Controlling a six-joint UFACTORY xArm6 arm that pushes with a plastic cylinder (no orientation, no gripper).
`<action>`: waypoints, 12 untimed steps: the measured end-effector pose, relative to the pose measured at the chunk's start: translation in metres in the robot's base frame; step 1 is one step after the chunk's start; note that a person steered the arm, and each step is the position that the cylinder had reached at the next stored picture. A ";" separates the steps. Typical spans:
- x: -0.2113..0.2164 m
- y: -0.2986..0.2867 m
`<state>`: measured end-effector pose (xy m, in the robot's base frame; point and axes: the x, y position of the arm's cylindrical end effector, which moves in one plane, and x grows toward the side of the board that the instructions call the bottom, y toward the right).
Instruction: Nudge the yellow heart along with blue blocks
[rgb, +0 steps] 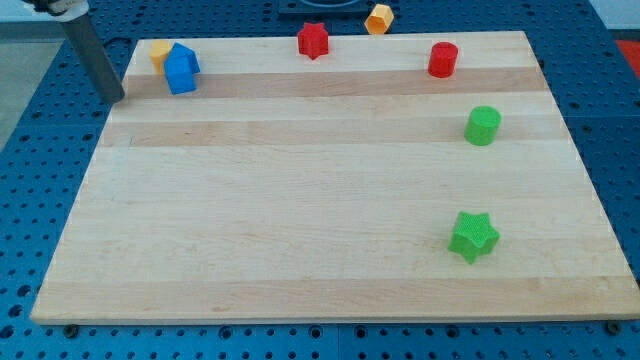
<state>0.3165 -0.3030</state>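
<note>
Pale wooden board (300, 200) lies on blue pegboard, carrying two red blocks — a star (313, 40) and a cylinder (442, 59) — two green — a cylinder (483, 125) and a star (472, 236) — and blue blocks (181, 69) at far left. The yellow heart (159, 51) touches them; another yellow block (379, 18) sits off the far edge. My tip (118, 98), a bare rod holding nothing, stands left of the blue blocks, apart.
</note>
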 end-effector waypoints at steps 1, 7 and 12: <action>-0.001 -0.002; -0.087 0.028; -0.017 0.088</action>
